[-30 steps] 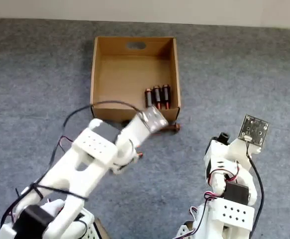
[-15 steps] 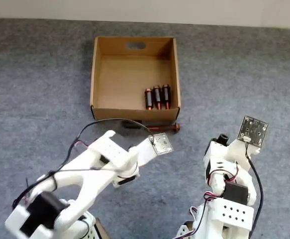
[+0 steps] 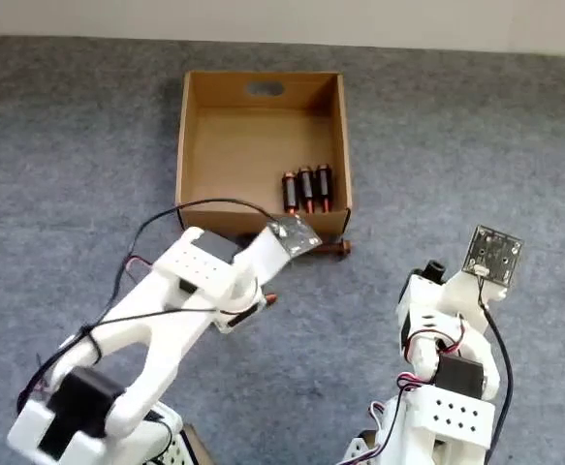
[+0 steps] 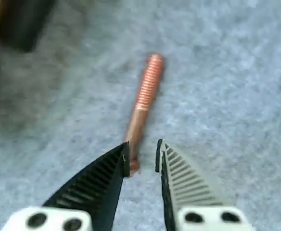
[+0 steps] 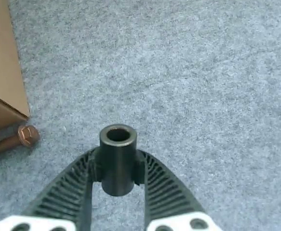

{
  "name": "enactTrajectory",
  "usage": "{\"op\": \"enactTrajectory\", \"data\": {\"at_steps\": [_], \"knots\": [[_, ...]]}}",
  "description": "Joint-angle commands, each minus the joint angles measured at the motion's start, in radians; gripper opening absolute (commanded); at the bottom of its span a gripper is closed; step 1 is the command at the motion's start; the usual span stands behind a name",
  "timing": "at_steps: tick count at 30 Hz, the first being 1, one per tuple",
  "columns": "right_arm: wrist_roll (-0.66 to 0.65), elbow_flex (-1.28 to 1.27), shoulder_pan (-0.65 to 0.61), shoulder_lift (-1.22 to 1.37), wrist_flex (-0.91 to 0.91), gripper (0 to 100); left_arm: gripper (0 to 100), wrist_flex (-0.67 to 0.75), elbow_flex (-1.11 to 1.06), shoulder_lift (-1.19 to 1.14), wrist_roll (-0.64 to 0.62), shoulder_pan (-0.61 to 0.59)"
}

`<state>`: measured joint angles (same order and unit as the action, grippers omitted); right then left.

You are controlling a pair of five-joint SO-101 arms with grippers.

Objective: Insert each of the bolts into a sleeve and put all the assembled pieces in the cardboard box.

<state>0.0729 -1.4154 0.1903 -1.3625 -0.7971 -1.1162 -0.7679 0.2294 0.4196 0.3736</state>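
Back over a loose bolt short of the cardboard box (image 3: 181,145) after a short retreat.

Pulls the left gripper (image 4: 141,156) away from the box's front wall midway through the second, baring the whole bolt (image 4: 143,101) lying along that wall, then swings it forward again to nearly the same spot over the loose bolt in front of the box as a second ago. Covers only part of the bolt by the wall from above once more, leaving the head and much of the shank at one front corner of the box showing. Carries the left arm's elbow (image 3: 200,276) and cable loop (image 3: 214,201) along: folded back from the box midway, stretched toward its front wall now.
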Motion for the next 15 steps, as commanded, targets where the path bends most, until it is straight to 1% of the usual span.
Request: {"op": "enactTrajectory", "data": {"at_steps": [1,4,7,9,15], "knots": [[0.011,0.008,0.008,-0.013,0.022,0.5,12,0.069,-0.033,0.082,-0.006,-0.021],[0.011,0.008,0.008,-0.013,0.022,0.5,12,0.167,-0.079,0.088,-0.011,-0.036],[0.011,0.007,0.008,-0.013,0.022,0.5,12,0.213,-0.099,0.096,-0.097,-0.036],[0.011,0.007,0.008,-0.013,0.022,0.5,12,0.187,-0.081,0.108,-0.135,-0.033],[0.011,0.007,0.008,-0.013,0.022,0.5,12,-0.029,-0.024,0.199,-0.135,-0.018]]}}
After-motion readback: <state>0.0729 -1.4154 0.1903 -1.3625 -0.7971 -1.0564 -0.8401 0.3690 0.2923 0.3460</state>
